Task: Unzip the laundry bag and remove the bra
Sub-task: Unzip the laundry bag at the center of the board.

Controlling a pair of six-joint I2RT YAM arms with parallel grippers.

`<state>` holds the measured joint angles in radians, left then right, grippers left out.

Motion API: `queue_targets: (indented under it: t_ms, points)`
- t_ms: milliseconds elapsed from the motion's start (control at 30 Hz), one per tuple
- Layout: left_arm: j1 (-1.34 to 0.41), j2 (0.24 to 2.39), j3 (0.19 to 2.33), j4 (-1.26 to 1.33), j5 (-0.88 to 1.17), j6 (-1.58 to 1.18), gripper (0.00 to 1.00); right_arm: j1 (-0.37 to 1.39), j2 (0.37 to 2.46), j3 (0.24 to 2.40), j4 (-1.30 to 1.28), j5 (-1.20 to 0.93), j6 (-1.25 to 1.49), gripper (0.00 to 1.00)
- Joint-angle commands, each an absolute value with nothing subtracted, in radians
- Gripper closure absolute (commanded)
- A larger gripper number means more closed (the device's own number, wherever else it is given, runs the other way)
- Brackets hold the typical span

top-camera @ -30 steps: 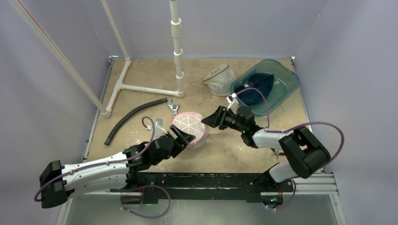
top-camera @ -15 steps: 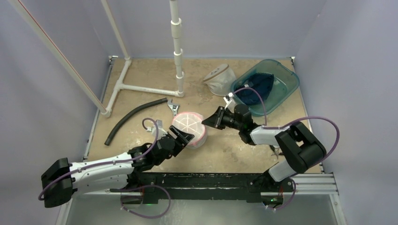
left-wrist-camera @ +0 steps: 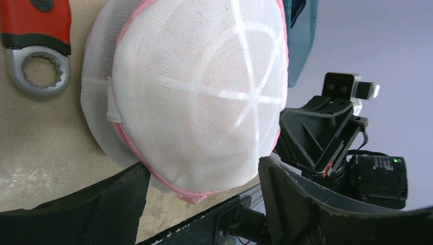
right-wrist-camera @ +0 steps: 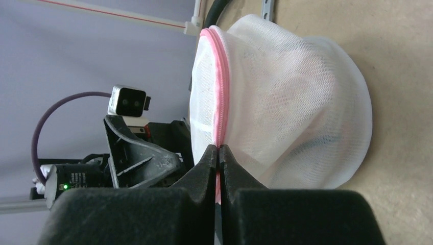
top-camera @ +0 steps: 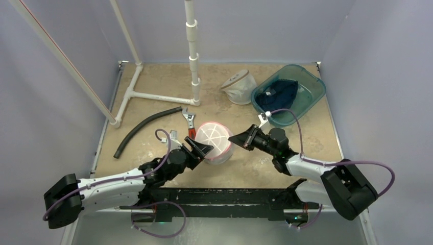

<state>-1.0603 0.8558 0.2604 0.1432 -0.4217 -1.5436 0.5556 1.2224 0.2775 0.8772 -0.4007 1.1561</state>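
The laundry bag [top-camera: 215, 141], a white mesh dome with a pink zipper [right-wrist-camera: 220, 92], stands upright in the middle of the table. My left gripper [top-camera: 203, 150] spans it from the near left; in the left wrist view both fingers are open around the bag's near edge. My right gripper [top-camera: 236, 138] comes in from the right and is shut, with the pink zipper strip pinched between its fingertips [right-wrist-camera: 210, 158]. The bra is hidden inside the mesh.
A red-handled wrench [top-camera: 190, 122] lies just behind the bag, with a black hose [top-camera: 145, 127] to its left. A white pipe stand [top-camera: 193, 61] rises at the back. A second mesh bag [top-camera: 238, 87] and a teal tub [top-camera: 311, 89] holding dark cloth sit at the back right.
My right gripper has shut on the pink zipper and its arm has swung toward the near right. The bag has shifted right, uncovering the wrench.
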Motion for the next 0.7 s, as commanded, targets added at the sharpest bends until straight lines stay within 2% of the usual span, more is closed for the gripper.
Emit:
queue_targets:
  t_ms: [0,233,333,400,600,633,667]
  points:
    - [-1.056,0.868,0.221,0.275,-0.405,-1.504,0.24,0.554,1.163,0.222,0.901,-0.309,1.249,1.0]
    - [-1.055,0.929,0.141,0.469,-0.409,-1.494,0.25,0.552,1.142,0.134,0.925,-0.264,1.31,1.0]
    - [-1.053,0.983,0.134,0.56,-0.402,-1.486,0.32,0.553,1.135,0.126,0.916,-0.26,1.311,1.0]
    - [-1.049,1.012,0.136,0.619,-0.398,-1.481,0.41,0.552,1.129,0.131,0.898,-0.262,1.299,1.0]
    - [-1.036,1.017,0.162,0.633,-0.388,-1.456,0.79,0.552,1.074,0.165,0.782,-0.261,1.198,1.0]
    - [-1.034,1.011,0.168,0.621,-0.387,-1.452,0.85,0.552,1.061,0.18,0.751,-0.262,1.163,0.94]
    - [-1.035,1.006,0.175,0.607,-0.388,-1.451,0.92,0.553,1.043,0.197,0.716,-0.263,1.122,0.81]
